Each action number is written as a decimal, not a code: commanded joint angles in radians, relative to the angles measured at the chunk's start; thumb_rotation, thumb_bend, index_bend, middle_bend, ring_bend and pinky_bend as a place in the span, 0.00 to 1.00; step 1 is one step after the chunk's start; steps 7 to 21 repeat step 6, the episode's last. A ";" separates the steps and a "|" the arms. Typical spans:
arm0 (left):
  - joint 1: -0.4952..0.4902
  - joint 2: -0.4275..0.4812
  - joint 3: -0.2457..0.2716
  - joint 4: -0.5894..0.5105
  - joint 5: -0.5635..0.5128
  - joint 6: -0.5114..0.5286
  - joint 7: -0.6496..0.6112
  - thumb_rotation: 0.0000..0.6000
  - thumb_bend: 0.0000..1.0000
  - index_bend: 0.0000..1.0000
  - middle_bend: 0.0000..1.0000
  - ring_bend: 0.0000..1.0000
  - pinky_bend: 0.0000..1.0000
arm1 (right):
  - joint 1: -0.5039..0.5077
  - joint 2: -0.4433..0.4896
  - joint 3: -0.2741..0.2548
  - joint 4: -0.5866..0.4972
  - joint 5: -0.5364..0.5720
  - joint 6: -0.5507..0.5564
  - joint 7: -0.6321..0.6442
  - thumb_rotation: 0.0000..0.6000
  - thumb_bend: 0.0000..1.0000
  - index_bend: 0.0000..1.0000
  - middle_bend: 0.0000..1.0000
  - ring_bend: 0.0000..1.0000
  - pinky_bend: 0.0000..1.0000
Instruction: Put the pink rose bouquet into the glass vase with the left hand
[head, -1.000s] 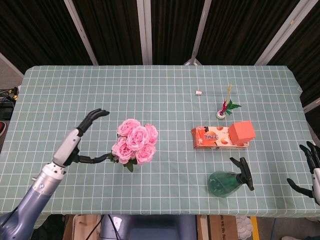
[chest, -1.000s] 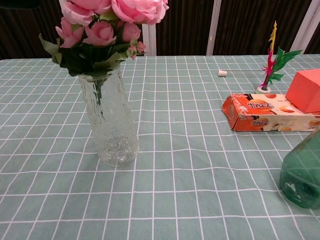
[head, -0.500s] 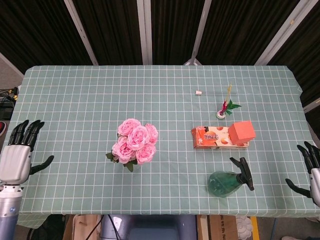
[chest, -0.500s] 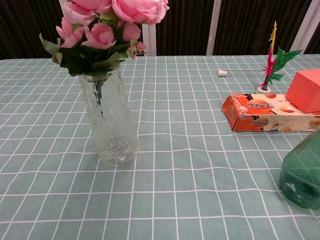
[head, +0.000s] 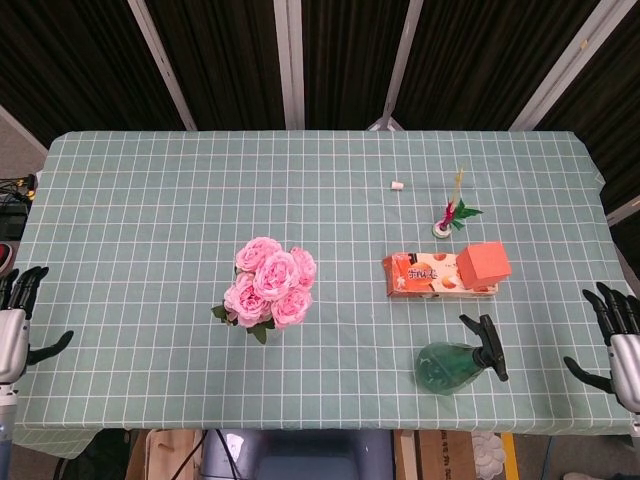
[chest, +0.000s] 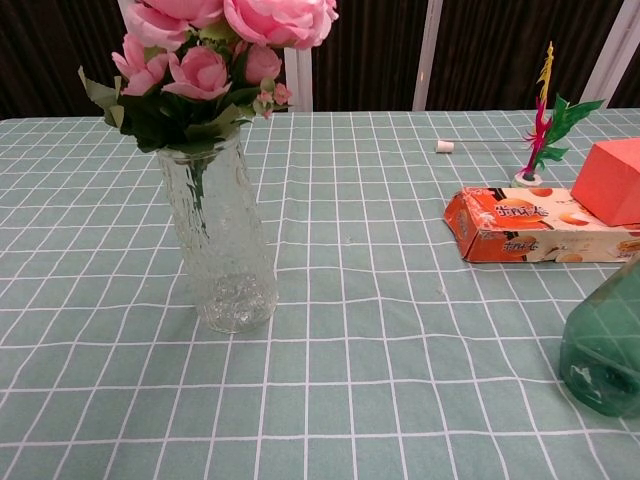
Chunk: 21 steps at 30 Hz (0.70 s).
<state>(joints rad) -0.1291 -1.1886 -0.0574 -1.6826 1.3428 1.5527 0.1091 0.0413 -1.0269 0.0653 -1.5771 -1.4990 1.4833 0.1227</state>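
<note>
Upright, the pink rose bouquet (chest: 205, 60) stands in the glass vase (chest: 218, 240); left robot hand (head: 12, 325) at nine o'clock and right robot hand (head: 617, 340) at three o'clock hang released, fingers apart.

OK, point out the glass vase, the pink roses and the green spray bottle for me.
glass vase (chest: 222, 250), chest view, middle of its ribbed wall.
pink roses (head: 268, 282), head view, central bloom.
green spray bottle (head: 446, 368), head view, its green body.
</note>
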 joint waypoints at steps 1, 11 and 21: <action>0.011 -0.004 0.000 0.027 0.043 0.020 -0.046 1.00 0.25 0.11 0.07 0.00 0.03 | 0.003 -0.003 0.000 0.002 -0.001 -0.002 -0.003 1.00 0.21 0.12 0.05 0.02 0.00; 0.017 0.008 0.002 0.046 0.068 0.014 -0.099 1.00 0.25 0.11 0.07 0.00 0.03 | 0.004 -0.005 0.001 0.000 -0.008 0.004 -0.004 1.00 0.21 0.12 0.05 0.02 0.00; 0.017 0.008 0.002 0.046 0.068 0.014 -0.099 1.00 0.25 0.11 0.07 0.00 0.03 | 0.004 -0.005 0.001 0.000 -0.008 0.004 -0.004 1.00 0.21 0.12 0.05 0.02 0.00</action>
